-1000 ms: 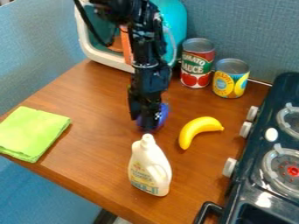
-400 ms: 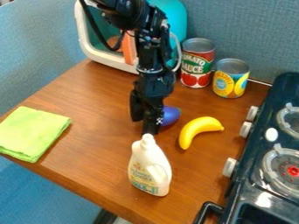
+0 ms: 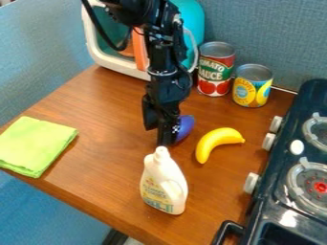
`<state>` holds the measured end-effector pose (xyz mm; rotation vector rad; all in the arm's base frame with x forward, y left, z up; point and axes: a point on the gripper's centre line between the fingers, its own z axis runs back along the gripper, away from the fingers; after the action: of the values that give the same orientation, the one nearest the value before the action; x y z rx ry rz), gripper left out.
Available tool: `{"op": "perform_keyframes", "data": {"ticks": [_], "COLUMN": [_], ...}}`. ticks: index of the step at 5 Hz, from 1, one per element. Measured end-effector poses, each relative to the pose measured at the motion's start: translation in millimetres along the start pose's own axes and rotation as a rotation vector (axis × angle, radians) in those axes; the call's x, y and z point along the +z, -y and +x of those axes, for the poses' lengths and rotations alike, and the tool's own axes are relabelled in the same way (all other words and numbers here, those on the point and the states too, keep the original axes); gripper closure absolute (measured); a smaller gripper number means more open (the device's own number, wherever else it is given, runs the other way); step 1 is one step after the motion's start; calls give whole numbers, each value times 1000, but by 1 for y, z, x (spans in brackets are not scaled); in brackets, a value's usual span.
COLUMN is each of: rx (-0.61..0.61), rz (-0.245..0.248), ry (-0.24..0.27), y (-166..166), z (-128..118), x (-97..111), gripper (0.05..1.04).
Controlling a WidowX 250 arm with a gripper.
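Smooth, rounded purple-blue object [image 3: 185,127]: partly hidden behind the black two-finger gripper [image 3: 161,136], close beside the yellow curved plastic banana [image 3: 214,142]; grip or mere contact could not be told. Gripper: lowered near the brown wooden worktop [image 3: 105,143], its opening not determinable. White plastic bottle [image 3: 164,184]: upright, just in front of the gripper. Tall red-and-green can [image 3: 216,69] and shorter yellow-and-blue can [image 3: 252,88]: placed farther back. Folded lime-green cloth [image 3: 37,146]: laid well apart. Stage, as judged: close positioning at the purple-blue object. Next move, as judged: careful alignment was called for, with the bottle left undisturbed.
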<state>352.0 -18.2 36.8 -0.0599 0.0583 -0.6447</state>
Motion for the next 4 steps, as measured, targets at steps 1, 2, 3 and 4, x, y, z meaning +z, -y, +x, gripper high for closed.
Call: {"op": "perform_keyframes", "data": {"ticks": [1, 2, 3, 4], "rx": [-1, 27, 139, 283], "rz": [7, 48, 114, 123], "ry": [24, 78, 124, 100], "y": [2, 4, -11, -24], "z": [-1, -14, -50, -87], "x": [7, 34, 67, 77], "gripper": [83, 83, 83, 83]}}
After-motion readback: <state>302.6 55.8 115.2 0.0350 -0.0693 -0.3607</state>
